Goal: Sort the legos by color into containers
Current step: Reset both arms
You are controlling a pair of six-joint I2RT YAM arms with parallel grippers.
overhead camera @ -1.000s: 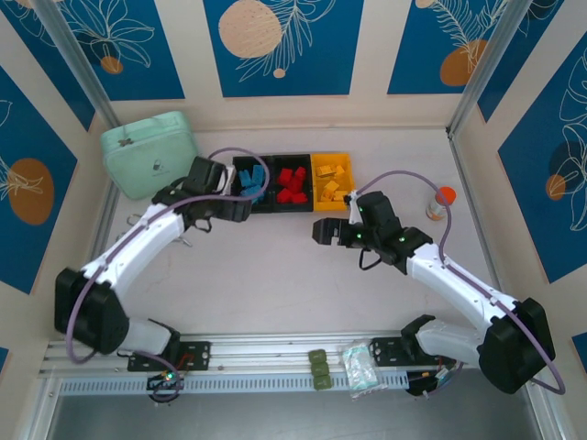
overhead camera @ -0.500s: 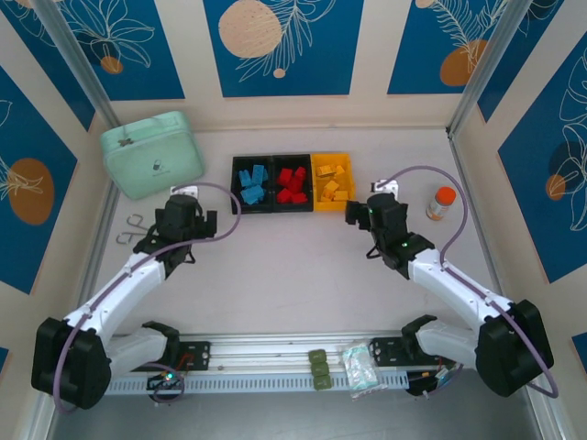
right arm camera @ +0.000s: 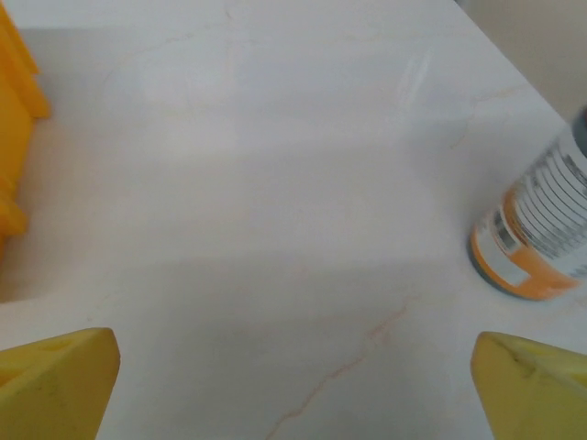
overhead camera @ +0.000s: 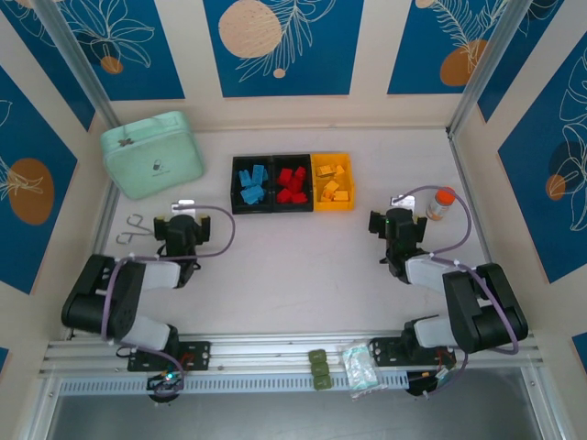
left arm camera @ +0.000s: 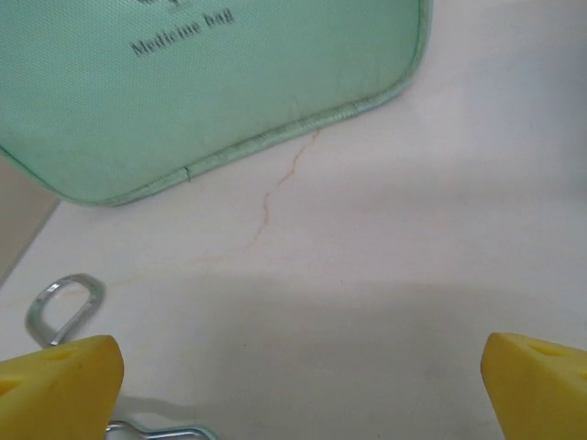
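Note:
Three joined containers sit in a row at the back centre. The left black bin holds light blue legos, the middle black bin holds red legos, and the yellow-orange bin holds yellow-orange legos. My left gripper rests pulled back at the near left, open and empty, its yellow fingertips wide apart over bare table. On the near right my right gripper is also open and empty, with fingertips spread. An edge of the yellow-orange bin lies at its far left.
A mint-green medicine bag lies at the back left. Metal forceps lie beside my left gripper. An orange-capped bottle stands to the right of my right gripper. Green blocks and a plastic packet sit on the front rail.
Both arms have drawn back from the containers and folded down toward their bases. Both grippers stayed open and empty.

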